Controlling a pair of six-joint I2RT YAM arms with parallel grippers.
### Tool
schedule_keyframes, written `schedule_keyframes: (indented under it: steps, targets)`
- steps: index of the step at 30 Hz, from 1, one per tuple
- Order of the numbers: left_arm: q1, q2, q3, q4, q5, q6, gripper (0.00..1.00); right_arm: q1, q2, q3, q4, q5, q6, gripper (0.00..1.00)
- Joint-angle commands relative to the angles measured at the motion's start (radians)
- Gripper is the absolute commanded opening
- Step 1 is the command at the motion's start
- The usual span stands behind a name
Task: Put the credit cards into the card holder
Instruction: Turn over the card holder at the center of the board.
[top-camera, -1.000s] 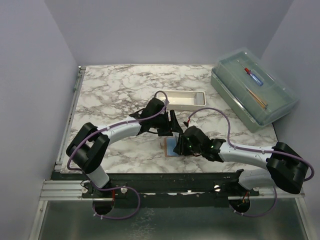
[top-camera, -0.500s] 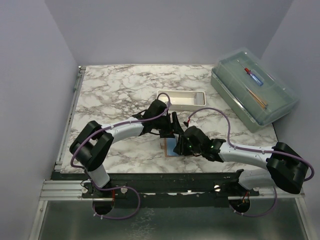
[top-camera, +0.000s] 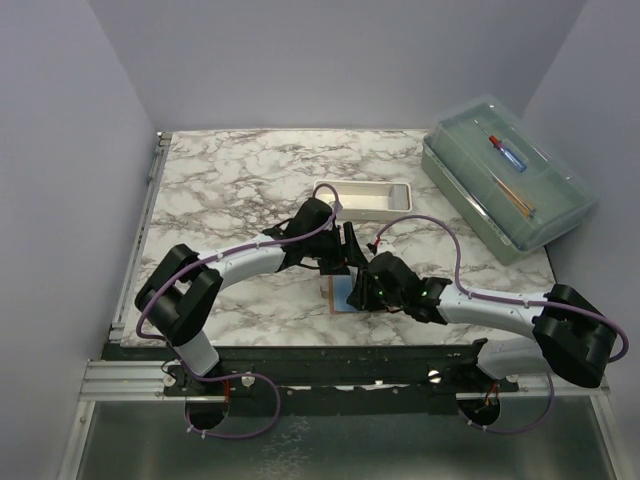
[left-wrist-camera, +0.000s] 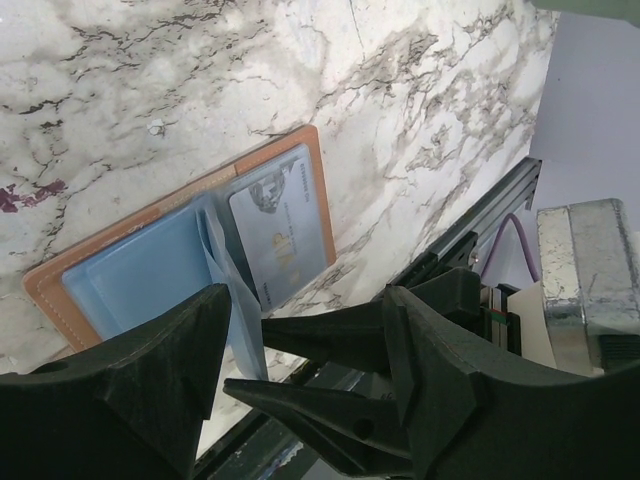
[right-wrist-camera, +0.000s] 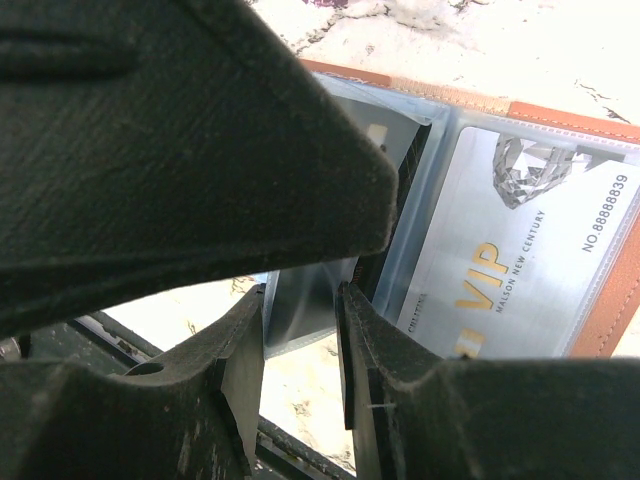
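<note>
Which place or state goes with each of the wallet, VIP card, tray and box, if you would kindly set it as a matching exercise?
Things:
1 wallet
2 VIP card
3 tray
4 box

Place or state:
A lidded, at the far right
B tucked in a clear sleeve
C spread open, lying flat
D white, left of the box

Pairs: 1-C, 2-B, 3-D, 4-A

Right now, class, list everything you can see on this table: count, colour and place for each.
card holder: 1, tan outside, blue inside, open flat near the front edge
credit cards: 3, pale; one pocketed, one gripped upright, one in the tray
tray: 1, white, mid-table
lidded box: 1, clear, back right, small tools inside
table: 1, marbled white-grey
left hand: 1, black, open, just behind the card holder
right hand: 1, black, shut on a card
</note>
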Motion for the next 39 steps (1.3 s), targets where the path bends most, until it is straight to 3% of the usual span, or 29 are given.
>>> schedule_keyframes:
  steps: [1,29,39]
  targets:
    - [-0.008,-0.035,-0.013,-0.033,-0.021,-0.015,0.68,0.002,-0.001,-0.005,-0.017,0.016,0.004,0.36]
    - [-0.014,-0.128,-0.082,-0.079,0.003,-0.001,0.69,0.002,0.001,-0.01,-0.02,0.011,0.002,0.36]
    - [-0.014,-0.071,-0.039,-0.056,0.02,0.004,0.71,0.002,0.009,0.011,-0.025,0.009,-0.006,0.36]
